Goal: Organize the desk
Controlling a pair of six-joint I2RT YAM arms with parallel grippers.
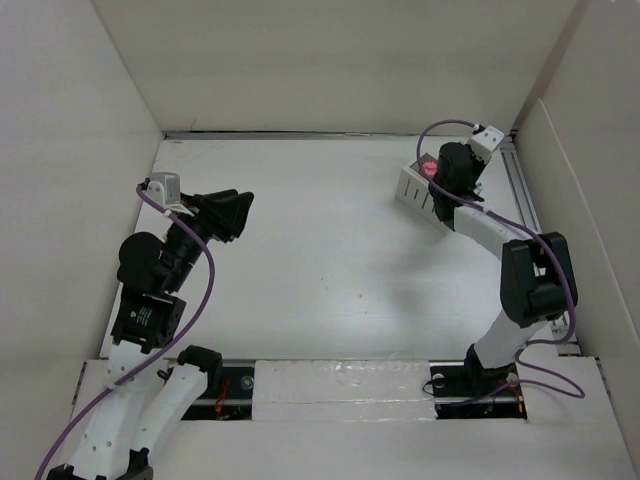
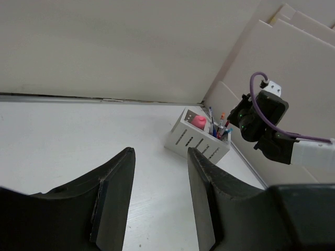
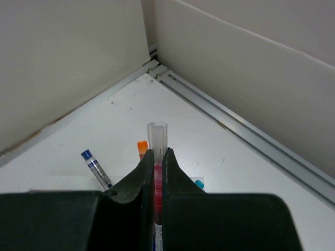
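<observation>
In the organizer (image 2: 188, 140), pens (image 2: 219, 126); right claw (image 3: 157, 157) grips a pen (image 3: 157, 134), left claw (image 2: 159, 152) gapes.

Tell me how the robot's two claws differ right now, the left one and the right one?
The left gripper is open with nothing between its fingers; the right gripper is shut on a clear pen with red inside. The left gripper is over bare desk on the left; the right gripper is by the white organizer near the far right corner. Both are black and two-fingered.
</observation>
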